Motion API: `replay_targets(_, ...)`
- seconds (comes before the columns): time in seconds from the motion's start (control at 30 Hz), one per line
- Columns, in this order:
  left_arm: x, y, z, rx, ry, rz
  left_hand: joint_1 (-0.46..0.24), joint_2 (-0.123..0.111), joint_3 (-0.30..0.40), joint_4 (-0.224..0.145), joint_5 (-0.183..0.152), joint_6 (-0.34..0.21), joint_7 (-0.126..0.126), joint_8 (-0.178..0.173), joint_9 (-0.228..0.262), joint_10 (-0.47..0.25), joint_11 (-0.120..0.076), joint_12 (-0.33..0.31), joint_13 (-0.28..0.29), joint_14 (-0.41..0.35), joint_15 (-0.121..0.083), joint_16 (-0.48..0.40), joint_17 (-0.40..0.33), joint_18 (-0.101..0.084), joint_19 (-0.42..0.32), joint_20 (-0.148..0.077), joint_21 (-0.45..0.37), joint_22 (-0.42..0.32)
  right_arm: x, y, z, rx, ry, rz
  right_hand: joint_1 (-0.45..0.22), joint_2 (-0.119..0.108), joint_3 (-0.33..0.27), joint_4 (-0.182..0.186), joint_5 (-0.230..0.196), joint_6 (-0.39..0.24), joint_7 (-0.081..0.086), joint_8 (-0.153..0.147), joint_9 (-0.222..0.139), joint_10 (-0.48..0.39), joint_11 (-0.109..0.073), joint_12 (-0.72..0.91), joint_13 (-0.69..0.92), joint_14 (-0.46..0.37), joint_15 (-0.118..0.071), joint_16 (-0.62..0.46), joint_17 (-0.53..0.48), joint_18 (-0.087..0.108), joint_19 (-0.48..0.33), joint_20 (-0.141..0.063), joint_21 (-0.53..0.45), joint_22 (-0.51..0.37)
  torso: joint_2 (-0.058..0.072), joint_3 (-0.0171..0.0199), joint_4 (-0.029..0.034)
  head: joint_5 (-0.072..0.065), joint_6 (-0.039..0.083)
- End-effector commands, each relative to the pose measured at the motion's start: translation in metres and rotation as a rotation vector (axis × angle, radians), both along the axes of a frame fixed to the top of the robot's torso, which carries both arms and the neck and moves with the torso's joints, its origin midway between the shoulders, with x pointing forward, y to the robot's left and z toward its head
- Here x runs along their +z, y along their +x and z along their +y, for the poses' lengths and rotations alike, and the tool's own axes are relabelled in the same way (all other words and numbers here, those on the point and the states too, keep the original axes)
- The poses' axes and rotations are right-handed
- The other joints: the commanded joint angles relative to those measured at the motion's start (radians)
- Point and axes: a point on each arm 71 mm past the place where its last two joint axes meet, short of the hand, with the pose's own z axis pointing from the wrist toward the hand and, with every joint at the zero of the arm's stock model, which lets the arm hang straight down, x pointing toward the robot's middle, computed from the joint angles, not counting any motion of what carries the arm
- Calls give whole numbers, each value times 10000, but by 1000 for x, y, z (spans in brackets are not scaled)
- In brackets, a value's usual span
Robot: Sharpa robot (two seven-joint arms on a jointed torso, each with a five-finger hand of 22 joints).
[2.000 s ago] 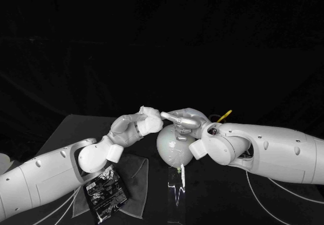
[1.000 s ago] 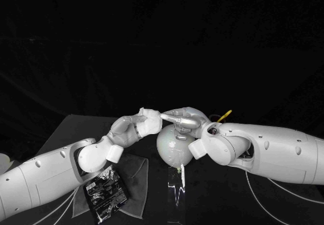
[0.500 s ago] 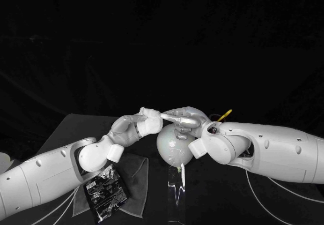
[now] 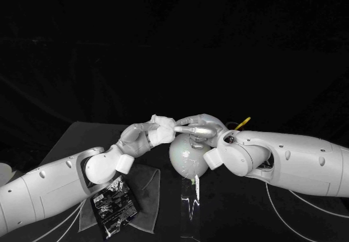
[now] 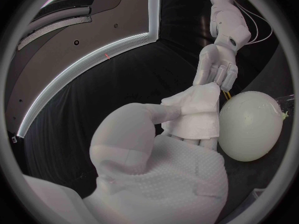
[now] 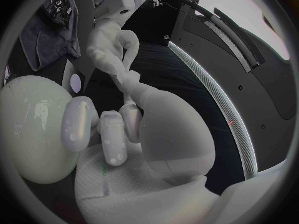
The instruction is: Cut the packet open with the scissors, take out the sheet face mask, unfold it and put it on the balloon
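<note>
Little changes from a moment ago: our left hand [image 4: 138,138] still pinches the folded mask [image 4: 163,130], long axis roughly upright, just above the balloon [image 4: 185,159]. Our right hand [image 4: 200,125] lays its fingers [image 4: 190,130] on the mask's edge; whether they grip, we cannot tell.

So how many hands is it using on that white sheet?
2. The left hand grips the folded sheet mask by the balloon; the right hand, opposite it, touches the mask's edge.
</note>
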Motion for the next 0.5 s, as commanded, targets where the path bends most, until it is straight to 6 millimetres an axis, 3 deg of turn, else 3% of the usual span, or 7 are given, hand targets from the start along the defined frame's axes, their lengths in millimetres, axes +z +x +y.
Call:
replay_targets(0.03, 2, 0, -2, -88, -49, -164, -17, -86, 54, -23, -25, 95, 1503, 27, 13, 48, 5, 53, 8, 56, -20, 41, 9, 138, 71, -23, 21, -14, 2, 0, 0, -120, -190, -347, -220, 33, 222, -66, 4, 12, -40, 132, 251, 236, -165, 64, 835, 967, -65, 43, 2325, 67, 68, -21, 71, 1741, -2, 1, 0, 9, -11)
replay_targets(0.5, 1, 1, 0, 149, 338, -308, 133, -187, 18, -263, -25, 222, 1501, -234, -202, 100, 2, 23, -10, 4, -18, -29, -3, 119, 20, -46, -41, -41, 4, -3, 0, -69, -154, -497, -633, -60, 708, -288, 3, -47, -77, 394, 461, 323, -199, 142, 938, 977, -95, 54, 2362, 59, 85, -50, 120, 1750, 1, 1, 0, 28, -49)
